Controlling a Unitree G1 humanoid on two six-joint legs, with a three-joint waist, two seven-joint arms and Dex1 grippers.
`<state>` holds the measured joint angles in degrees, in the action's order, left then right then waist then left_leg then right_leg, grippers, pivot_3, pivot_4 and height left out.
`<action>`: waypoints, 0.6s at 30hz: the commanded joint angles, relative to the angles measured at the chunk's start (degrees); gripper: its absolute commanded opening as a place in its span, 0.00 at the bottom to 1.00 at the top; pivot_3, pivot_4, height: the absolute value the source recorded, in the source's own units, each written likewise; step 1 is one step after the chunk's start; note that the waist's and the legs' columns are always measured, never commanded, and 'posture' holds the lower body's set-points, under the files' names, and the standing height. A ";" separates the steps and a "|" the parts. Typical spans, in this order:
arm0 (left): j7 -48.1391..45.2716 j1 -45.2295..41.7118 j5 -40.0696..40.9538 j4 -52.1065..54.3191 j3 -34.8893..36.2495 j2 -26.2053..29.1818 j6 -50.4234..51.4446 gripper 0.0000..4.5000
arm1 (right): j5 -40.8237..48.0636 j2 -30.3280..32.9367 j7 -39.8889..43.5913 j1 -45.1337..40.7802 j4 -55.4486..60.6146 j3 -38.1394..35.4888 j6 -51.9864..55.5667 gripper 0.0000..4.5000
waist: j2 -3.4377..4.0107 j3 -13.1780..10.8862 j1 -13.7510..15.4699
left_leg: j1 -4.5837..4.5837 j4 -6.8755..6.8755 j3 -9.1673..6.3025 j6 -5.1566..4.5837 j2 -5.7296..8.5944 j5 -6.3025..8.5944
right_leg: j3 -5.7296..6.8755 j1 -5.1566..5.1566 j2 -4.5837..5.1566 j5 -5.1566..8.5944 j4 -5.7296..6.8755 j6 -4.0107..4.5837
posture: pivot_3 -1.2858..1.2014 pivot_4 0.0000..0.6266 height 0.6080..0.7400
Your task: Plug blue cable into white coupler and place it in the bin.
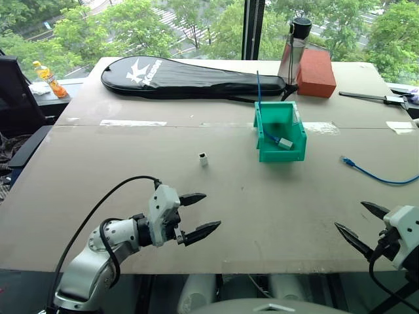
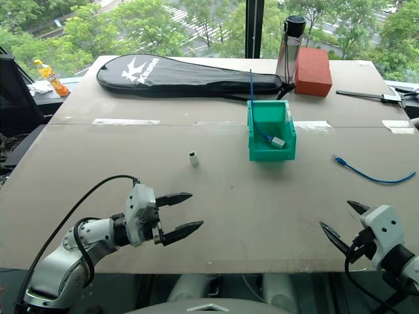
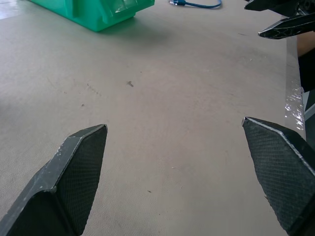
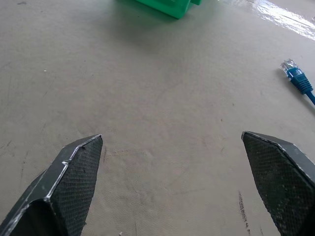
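Observation:
A teal bin (image 1: 262, 124) stands right of the table's middle. In it lies a blue cable (image 1: 259, 88) whose end sits in a white coupler (image 1: 285, 143); the cord rises over the bin's back wall. A second blue cable (image 1: 373, 173) lies loose on the table to the bin's right, its plug (image 4: 291, 72) pointing left. Another small white coupler (image 1: 203, 159) stands alone left of the bin. My left gripper (image 1: 212, 209) is open and empty near the front edge, below that coupler. My right gripper (image 1: 349, 214) is open and empty at the front right, near the loose cable.
At the back lie a black racket cover (image 1: 190, 77), a red brick-shaped block (image 1: 316, 73) and a dark-capped bottle (image 1: 294, 52). A dark tool (image 1: 373, 97) lies at the far right. An orange drink bottle (image 1: 49, 78) stands off the table's left. Tape strips (image 1: 133, 123) cross the table seam.

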<state>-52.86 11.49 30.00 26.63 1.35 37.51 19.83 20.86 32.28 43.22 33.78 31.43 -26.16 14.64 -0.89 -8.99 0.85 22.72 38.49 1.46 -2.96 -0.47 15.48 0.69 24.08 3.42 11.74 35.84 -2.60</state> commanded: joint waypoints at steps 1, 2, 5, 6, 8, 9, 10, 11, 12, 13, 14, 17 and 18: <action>-0.03 -2.01 2.67 1.51 0.97 -0.44 0.92 1.00 | 1.64 -0.47 -2.36 -1.74 2.33 -1.40 0.88 0.99 | 0.00 0.00 0.00 | 0.00 0.00 0.00 0.00 0.00 0.00 | 0.00 0.00 0.00 0.00 0.00 0.00 | 0.52 0.24 1.00; 0.41 -3.21 4.11 1.74 1.09 -0.95 2.09 1.00 | 2.43 -0.55 -4.21 -3.63 3.41 -1.05 3.10 0.99 | 0.00 0.00 0.00 | 0.00 0.00 0.00 0.00 0.00 0.00 | 0.00 0.00 0.00 0.00 0.00 0.00 | 0.52 0.24 1.00; 0.29 -5.65 5.75 2.53 0.55 -1.21 3.90 1.00 | 3.06 2.30 -8.67 -8.33 6.14 -0.89 12.45 0.99 | 0.03 0.01 -0.11 | -0.01 0.07 0.01 0.00 0.00 0.00 | 0.00 -0.02 -0.01 -0.02 0.03 0.01 | 0.52 0.24 1.00; 0.03 -6.42 6.25 2.76 0.29 -1.25 4.33 1.00 | 3.90 3.51 -9.76 -10.15 6.59 -1.19 16.21 0.99 | 0.04 0.03 -0.11 | -0.03 0.08 0.04 0.00 0.00 0.00 | -0.01 -0.02 -0.01 -0.03 0.03 0.02 | 0.52 0.24 1.00; -1.02 -8.22 6.56 3.35 -0.60 -1.31 4.06 1.00 | 6.54 7.40 -10.20 -14.57 6.07 -1.40 23.76 0.99 | 0.01 0.04 -0.02 | -0.04 0.07 0.06 0.00 0.01 0.00 | -0.02 -0.02 -0.12 -0.04 0.03 0.05 | 0.52 0.24 1.00; -1.90 -8.89 6.31 3.65 -1.17 -1.08 3.56 1.00 | 7.40 9.12 -10.11 -16.39 5.72 -1.29 26.53 0.99 | 0.03 0.03 -0.01 | -0.02 0.05 0.03 0.00 0.01 0.00 | 0.01 -0.02 -0.29 -0.10 0.02 0.17 | 0.52 0.24 1.00; -3.08 -9.56 5.65 4.04 -1.97 -0.64 2.76 1.00 | 7.87 11.36 -9.86 -18.40 5.10 -0.83 29.23 0.99 | 0.07 -0.01 -0.01 | 0.00 0.05 0.05 0.00 0.02 0.00 | -0.02 -0.01 -0.30 -0.16 0.02 0.26 | 0.52 0.24 1.00; -4.29 -10.24 4.79 4.38 -2.80 -0.16 1.87 1.00 | 8.08 13.48 -9.89 -20.98 3.94 -0.06 31.86 0.99 | 0.07 -0.01 -0.01 | 0.05 0.05 0.07 0.00 0.06 0.00 | -0.06 0.03 -0.30 -0.16 0.02 0.27 | 0.52 0.24 1.00; -5.16 -10.93 4.00 4.61 -3.55 0.22 1.06 1.00 | 8.15 15.58 -10.06 -23.67 2.38 0.86 34.52 0.99 | 0.05 -0.01 -0.01 | 0.04 0.06 0.12 -0.01 0.09 0.00 | -0.09 0.03 -0.30 -0.17 0.02 0.27 | 0.52 0.24 1.00; -5.68 -11.71 3.57 4.80 -4.13 0.43 0.67 1.00 | 7.55 17.96 -9.89 -26.48 0.27 2.32 36.32 0.99 | 0.02 0.00 -0.01 | 0.04 0.07 0.13 -0.01 0.10 -0.01 | -0.10 0.03 -0.30 -0.17 0.01 0.27 | 0.52 0.24 1.00; -6.05 -12.52 3.32 4.85 -4.58 0.50 0.45 1.00 | 6.70 20.23 -8.90 -29.20 -2.25 4.14 36.63 0.99 | 0.02 0.00 -0.01 | 0.02 0.07 0.13 -0.02 0.10 -0.01 | -0.10 0.00 -0.31 -0.17 0.01 0.28 | 0.52 0.24 1.00; -7.33 -14.26 3.21 4.44 -5.11 0.82 0.02 1.00 | 4.42 25.68 -5.13 -38.83 -11.85 11.01 36.50 0.99 | 0.02 -0.02 -0.11 | 0.03 0.06 0.12 -0.02 0.10 0.00 | -0.09 0.02 -0.35 -0.17 0.00 0.28 | 0.52 0.24 1.00; -7.60 -14.51 3.15 4.36 -5.21 0.90 -0.08 1.00 | 3.93 26.56 -4.33 -40.91 -14.01 12.55 36.16 0.99 | 0.03 -0.02 -0.11 | 0.02 0.07 0.16 -0.02 0.10 -0.01 | -0.12 0.03 -0.37 -0.17 0.00 0.27 | 0.52 0.24 1.00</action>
<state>-59.49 -2.78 32.99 29.49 -3.90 37.99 20.88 25.97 57.53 37.23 -5.38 19.67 -14.84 51.18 -0.87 -9.01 0.74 22.75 38.54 1.64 -2.99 -0.37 15.48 0.56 24.12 3.05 11.57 35.83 -2.32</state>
